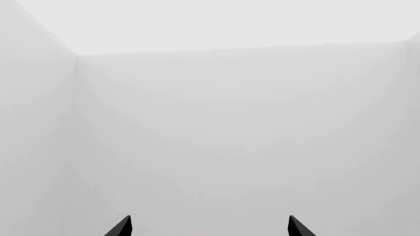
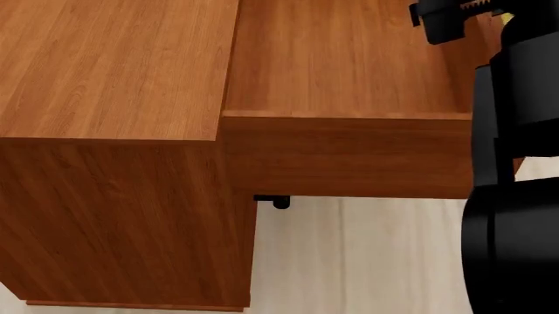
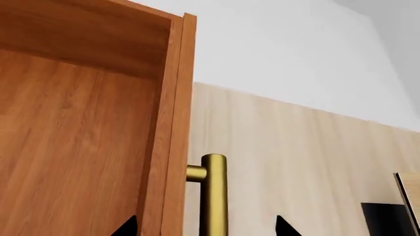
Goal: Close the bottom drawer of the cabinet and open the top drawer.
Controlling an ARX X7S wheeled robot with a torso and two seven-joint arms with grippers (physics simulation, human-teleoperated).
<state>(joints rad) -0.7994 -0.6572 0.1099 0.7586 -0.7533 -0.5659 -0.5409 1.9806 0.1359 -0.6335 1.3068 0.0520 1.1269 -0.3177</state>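
Note:
In the head view the reddish-brown cabinet (image 2: 114, 65) fills the left. Its top drawer (image 2: 349, 154) stands pulled out to the right, just under the cabinet top, with its inside bare. The bottom drawer is shut. In the right wrist view the top drawer's front panel (image 3: 172, 147) shows edge-on, with its brass bar handle (image 3: 214, 196) between the two dark fingertips of my right gripper (image 3: 204, 227). That gripper is open and does not touch the bar. My left gripper (image 1: 210, 227) is open and holds nothing, facing only pale walls.
My black right arm (image 2: 515, 216) covers the right edge of the head view and hides the drawer's front end. A small black part (image 2: 276, 200) shows under the drawer. Pale plank floor (image 2: 367, 261) lies below. A dark flat object (image 3: 387, 219) shows in the right wrist view.

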